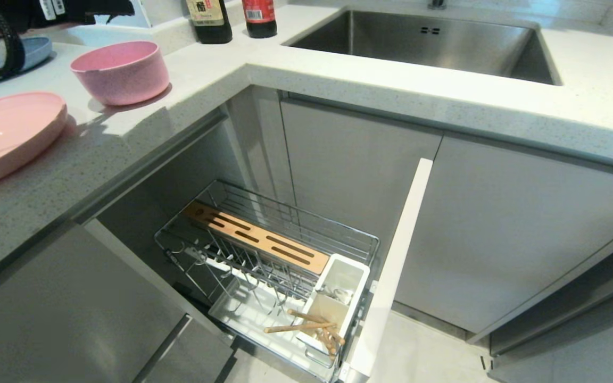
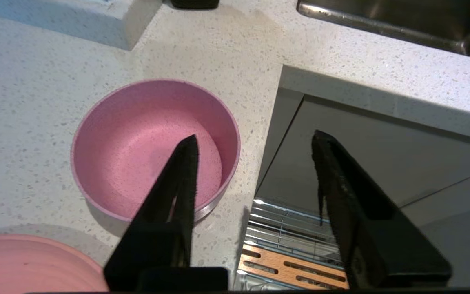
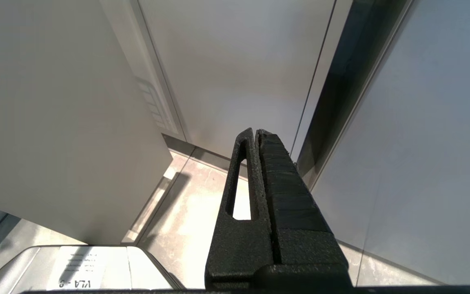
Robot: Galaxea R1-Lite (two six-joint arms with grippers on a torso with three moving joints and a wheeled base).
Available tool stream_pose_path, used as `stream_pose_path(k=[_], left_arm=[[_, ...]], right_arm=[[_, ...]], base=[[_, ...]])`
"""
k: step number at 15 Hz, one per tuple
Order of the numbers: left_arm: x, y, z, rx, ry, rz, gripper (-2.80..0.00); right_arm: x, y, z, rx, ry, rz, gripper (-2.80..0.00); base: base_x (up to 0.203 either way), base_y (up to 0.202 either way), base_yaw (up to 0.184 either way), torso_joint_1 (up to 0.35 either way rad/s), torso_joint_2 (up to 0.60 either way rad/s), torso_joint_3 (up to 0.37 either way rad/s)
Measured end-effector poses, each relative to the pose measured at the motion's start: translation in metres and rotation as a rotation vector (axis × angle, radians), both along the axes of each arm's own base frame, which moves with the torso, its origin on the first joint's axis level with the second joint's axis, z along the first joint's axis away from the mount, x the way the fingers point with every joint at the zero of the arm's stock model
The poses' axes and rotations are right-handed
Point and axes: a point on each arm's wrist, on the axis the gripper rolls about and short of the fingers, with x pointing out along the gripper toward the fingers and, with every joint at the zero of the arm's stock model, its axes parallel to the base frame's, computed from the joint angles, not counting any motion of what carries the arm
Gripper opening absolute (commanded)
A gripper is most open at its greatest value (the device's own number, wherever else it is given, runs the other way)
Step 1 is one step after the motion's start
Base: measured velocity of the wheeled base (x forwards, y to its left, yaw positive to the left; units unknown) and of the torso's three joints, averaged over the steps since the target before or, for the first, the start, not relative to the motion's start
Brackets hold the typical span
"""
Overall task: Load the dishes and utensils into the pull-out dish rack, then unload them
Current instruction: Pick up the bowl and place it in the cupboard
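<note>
Hovering over the white speckled counter [image 2: 47, 102], the left gripper [image 2: 255, 141] stood about half open and held nothing; one finger [image 2: 182, 179] hung above the hollow of the pink bowl [image 2: 137, 139], the other out past the counter's edge, over the grey cabinet front. The right gripper [image 3: 255, 136] hung low beside the cabinet doors, its fingers pressed together on nothing.

The bowl sat upright on the counter, with the pink plate [image 1: 3, 133] near it, both well apart from the dish rack [image 1: 264, 250]. That rack stood pulled out below the counter, its plate prongs bare. The wooden chopsticks [image 1: 306, 324] lay tilted in the white utensil cup [image 1: 338, 298], tips sticking out over the white drip tray [image 1: 248, 314]. A slotted wooden strip [image 1: 256, 236] ran along the rack's far side. A steel sink [image 1: 434, 42] and two dark bottles [image 1: 210, 21] lay at the back of the counter.

Something pale lay in the cup's rear compartment, too indistinct to name. The plate was cut off at the picture's edge.
</note>
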Motion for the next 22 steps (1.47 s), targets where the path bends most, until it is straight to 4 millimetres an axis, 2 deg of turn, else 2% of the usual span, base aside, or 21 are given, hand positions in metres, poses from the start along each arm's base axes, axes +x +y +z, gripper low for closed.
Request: stream_pose_path(k=[3, 7, 13, 22], left_arm=[[0.01, -0.003, -0.005, 0.027, 0.016, 0.003, 0.0], [0.026, -0.005, -0.013, 0.133, 0.03, 0.102, 0.0], [0.041, -0.008, -0.022, 0.156, 0.064, 0.107, 0.0], [0.05, -0.008, -0.033, 0.174, 0.134, 0.116, 0.0]], right_arm=[[0.0, 0.0, 0.0, 0.0, 0.0, -0.001, -2.8], [0.0, 0.0, 0.0, 0.0, 0.0, -0.001, -2.8], [0.0, 0.0, 0.0, 0.0, 0.0, 0.0, -2.8], [0.0, 0.0, 0.0, 0.0, 0.0, -0.001, -2.8]], base=[[0.0, 0.0, 0.0, 0.0, 0.0, 0.0], [0.0, 0.0, 0.0, 0.0, 0.0, 0.0], [0.0, 0.0, 0.0, 0.0, 0.0, 0.0], [0.0, 0.0, 0.0, 0.0, 0.0, 0.0]])
